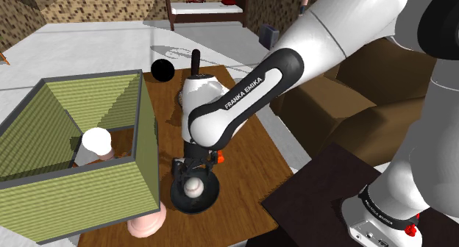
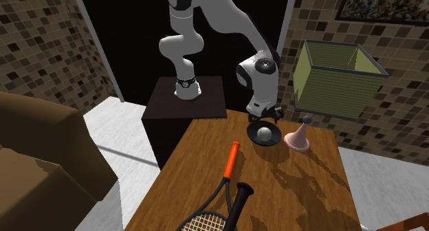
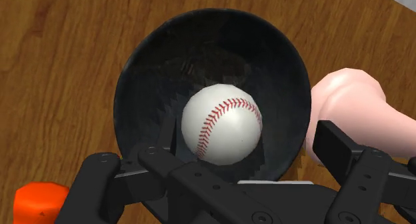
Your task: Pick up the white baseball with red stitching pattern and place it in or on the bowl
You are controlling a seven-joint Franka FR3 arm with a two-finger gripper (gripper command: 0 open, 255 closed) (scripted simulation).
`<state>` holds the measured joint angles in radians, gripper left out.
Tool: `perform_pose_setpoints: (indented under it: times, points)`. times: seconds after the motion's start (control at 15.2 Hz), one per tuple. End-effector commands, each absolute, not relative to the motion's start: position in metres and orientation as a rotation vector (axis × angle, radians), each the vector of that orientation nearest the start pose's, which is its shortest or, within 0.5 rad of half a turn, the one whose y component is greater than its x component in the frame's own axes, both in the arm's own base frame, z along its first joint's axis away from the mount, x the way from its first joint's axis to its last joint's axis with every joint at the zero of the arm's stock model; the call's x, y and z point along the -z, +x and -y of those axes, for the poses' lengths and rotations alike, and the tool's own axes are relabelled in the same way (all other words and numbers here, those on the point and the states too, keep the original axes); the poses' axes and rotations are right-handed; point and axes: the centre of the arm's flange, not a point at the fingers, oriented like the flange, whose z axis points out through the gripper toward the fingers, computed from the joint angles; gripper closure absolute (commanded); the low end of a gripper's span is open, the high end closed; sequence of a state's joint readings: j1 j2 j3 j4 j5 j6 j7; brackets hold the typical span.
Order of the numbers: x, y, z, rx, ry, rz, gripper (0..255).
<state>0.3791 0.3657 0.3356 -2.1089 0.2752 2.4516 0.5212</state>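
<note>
baseball (image 1: 193,187) — inside black bowl (image 1: 175,197), shoulder view's lower centre | gripper (image 1: 195,166) — jaws apart, just above it

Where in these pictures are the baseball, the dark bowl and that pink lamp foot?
baseball (image 3: 221,124), wrist view, middle of its white skin.
dark bowl (image 3: 143,83), wrist view, bare part of its inner wall.
pink lamp foot (image 2: 298,137), second exterior view, its flared lower part.

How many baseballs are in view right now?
1. The baseball sits inside the black bowl on the wooden table, beside the pink lamp base. The lamp shade hides part of the table, so another may be hidden.
</note>
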Motion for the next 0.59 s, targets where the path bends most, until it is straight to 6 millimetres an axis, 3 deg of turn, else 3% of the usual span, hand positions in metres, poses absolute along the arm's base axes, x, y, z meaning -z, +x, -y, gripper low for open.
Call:
perform_pose_setpoints:
  times: [0.0, 0.07, 0.53]
  points:
    - [-0.2749, 0.4434, -0.3718, -0.264, -2.9, -0.06, 0]
    - [-0.2848, 0.4452, -0.3694, -0.264, -2.9, -0.06, 0]
    - [-0.2848, 0.4452, -0.3694, -0.264, -2.9, -0.06, 0]
